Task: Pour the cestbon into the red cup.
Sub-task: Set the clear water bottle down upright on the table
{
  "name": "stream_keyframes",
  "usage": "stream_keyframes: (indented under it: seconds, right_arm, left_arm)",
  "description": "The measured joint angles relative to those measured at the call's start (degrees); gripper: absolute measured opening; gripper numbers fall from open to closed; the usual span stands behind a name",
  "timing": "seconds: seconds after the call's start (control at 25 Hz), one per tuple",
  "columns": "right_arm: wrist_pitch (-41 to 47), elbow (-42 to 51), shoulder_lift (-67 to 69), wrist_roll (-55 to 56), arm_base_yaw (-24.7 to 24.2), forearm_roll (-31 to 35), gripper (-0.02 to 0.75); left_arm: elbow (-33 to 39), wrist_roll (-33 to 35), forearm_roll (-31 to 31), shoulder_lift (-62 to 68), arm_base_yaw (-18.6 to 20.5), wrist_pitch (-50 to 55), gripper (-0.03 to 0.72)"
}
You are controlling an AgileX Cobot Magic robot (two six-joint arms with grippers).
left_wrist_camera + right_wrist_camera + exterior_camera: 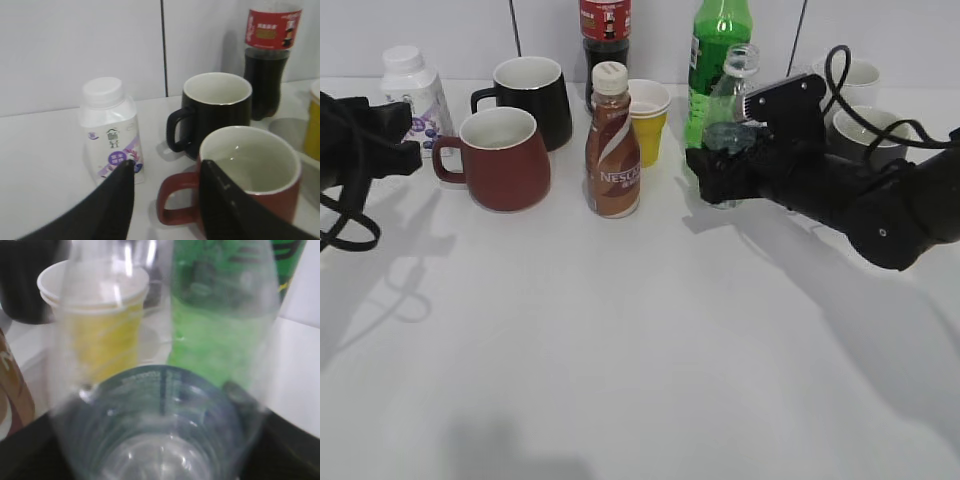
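Observation:
The cestbon (733,100), a clear capless bottle, stands upright in front of the green bottle. My right gripper (720,160) is open around its lower body. In the right wrist view the cestbon (160,405) fills the frame between the jaws of the right gripper (160,445). The red cup (508,160) stands at the left, handle to the left. My left gripper (410,150) is open just left of that handle. In the left wrist view the handle of the red cup (250,170) shows between the open fingers of the left gripper (167,167).
Behind the red cup stand a black mug (535,95) and a white yogurt bottle (415,95). A brown Nescafe bottle (612,140), a yellow cup (648,125), a cola bottle (605,35) and a green bottle (717,55) line the middle. Two pale cups (865,125) stand at the back right.

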Motion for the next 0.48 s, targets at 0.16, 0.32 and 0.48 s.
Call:
stream_keyframes:
  seconds: [0.16,0.32,0.48]
  right_arm:
    - [6.7,0.0,-2.1,1.6,0.0,0.0,0.604]
    - [13.7,0.0,-5.6,5.9,0.0,-0.3,0.604]
    - [20.3,0.0,-8.4,12.5,0.0,-6.5,0.604]
  left_arm:
    - [0.0,0.0,-2.1,-4.7,-0.9,7.7,0.33]
    - [0.0,0.0,-2.5,-9.7,-1.0,17.2,0.33]
    - [0.0,0.0,-2.5,-15.0,-1.0,25.0,0.33]
